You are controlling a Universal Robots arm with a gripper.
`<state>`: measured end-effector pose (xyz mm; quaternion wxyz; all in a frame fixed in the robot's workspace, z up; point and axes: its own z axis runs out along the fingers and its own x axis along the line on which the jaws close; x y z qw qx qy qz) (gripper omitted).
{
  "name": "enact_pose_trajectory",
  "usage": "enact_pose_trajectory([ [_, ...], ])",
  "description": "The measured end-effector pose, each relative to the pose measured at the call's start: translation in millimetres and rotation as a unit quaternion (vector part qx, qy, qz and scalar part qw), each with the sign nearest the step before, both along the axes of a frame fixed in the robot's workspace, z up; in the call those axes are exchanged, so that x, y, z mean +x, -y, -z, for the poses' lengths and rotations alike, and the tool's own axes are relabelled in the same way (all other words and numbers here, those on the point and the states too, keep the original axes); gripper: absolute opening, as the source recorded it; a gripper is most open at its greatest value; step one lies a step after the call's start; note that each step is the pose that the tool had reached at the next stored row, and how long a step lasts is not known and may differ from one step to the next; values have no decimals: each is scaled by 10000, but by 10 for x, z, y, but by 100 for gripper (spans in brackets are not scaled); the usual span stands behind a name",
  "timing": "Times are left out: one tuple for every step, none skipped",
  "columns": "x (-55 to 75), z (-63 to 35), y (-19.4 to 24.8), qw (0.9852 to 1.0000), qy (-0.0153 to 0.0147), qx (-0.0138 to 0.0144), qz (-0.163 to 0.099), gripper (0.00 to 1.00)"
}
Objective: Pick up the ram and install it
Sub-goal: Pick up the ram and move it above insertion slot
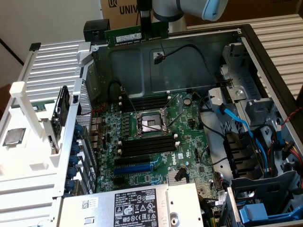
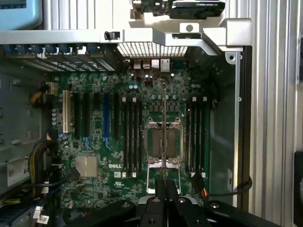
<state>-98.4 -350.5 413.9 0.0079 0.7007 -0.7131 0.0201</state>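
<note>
The ram hangs high above the CPU socket, and in the wrist view its thin edge lines up over that socket rather than the black memory slots flanking it. Lowered this way, it would likely strike the socket's frame or contacts. The gripper is nearly closed, pinching the stick mid-length.

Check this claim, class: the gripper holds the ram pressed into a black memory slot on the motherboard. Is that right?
Not quite. The gripper does hold the ram, but up in the air, well clear of the motherboard and its memory slots. The exterior view shows this.
</note>
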Motion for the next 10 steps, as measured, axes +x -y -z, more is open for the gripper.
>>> enact_pose_trajectory([
  [45, 6, 0, 10000, -6, 19, -1, 12],
  [79, 11, 0, 10000, -11, 45, -1, 12],
  [101, 15, 4, 10000, -17, 76, 0, 12],
  [114, 20, 16, 9999, -30, 107, 0, 12],
  [126, 28, 35, 9999, -42, 135, -1, 12],
  [136, 34, 57, 9999, -50, 157, 0, 12],
  [146, 39, 81, 9998, -56, 174, 0, 12],
  [156, 43, 108, 9998, -61, 186, 0, 12],
  [165, 49, 140, 9998, -68, 200, -1, 12],
  [169, 55, 175, 9997, -76, 213, -1, 12],
])
